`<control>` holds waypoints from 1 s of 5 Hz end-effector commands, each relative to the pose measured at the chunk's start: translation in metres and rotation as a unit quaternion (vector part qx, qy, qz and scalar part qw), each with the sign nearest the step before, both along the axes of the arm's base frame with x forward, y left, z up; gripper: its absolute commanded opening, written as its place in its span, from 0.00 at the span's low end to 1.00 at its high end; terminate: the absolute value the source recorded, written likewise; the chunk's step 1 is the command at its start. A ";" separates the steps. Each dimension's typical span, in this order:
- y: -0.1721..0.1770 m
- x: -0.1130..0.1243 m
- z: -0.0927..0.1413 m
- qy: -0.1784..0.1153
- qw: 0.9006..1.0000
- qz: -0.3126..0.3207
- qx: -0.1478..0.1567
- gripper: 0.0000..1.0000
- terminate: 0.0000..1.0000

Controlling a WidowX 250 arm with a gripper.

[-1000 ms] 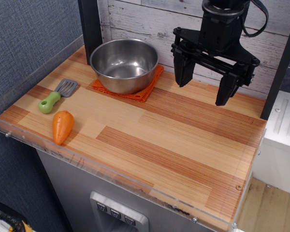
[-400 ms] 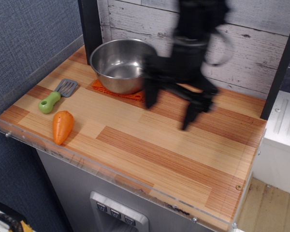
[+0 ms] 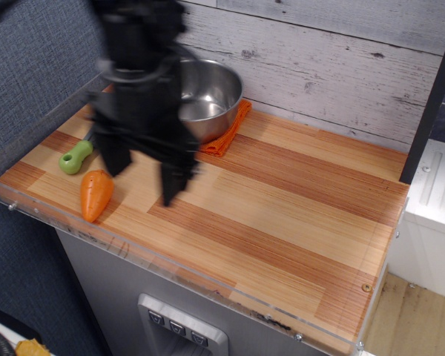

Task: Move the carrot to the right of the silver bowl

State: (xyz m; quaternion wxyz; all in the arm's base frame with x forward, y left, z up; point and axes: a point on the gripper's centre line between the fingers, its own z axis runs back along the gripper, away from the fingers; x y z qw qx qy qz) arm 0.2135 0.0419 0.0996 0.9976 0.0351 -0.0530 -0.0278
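Carrot (image 3: 96,194) lies on the wood table (image 3: 297,215), near the front left edge, with its point toward the front. The gripper (image 3: 144,178) is blurry and hangs just to the right of the carrot, not touching it. Its two fingers (image 3: 119,156) are spread apart with nothing between them. The bowl (image 3: 208,100) sits behind on an orange cloth (image 3: 226,137). A green handle (image 3: 74,158) lies behind the carrot.

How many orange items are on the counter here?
2. The carrot lies near the front left edge, just left of the open gripper. The orange cloth sits under the silver bowl at the back. The arm may hide others.
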 end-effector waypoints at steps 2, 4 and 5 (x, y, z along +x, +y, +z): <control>0.082 0.004 -0.047 0.008 0.998 0.064 0.008 1.00 0.00; 0.095 0.013 -0.067 0.009 0.997 0.079 -0.001 1.00 0.00; 0.103 0.014 -0.076 0.015 0.996 0.091 -0.007 1.00 0.00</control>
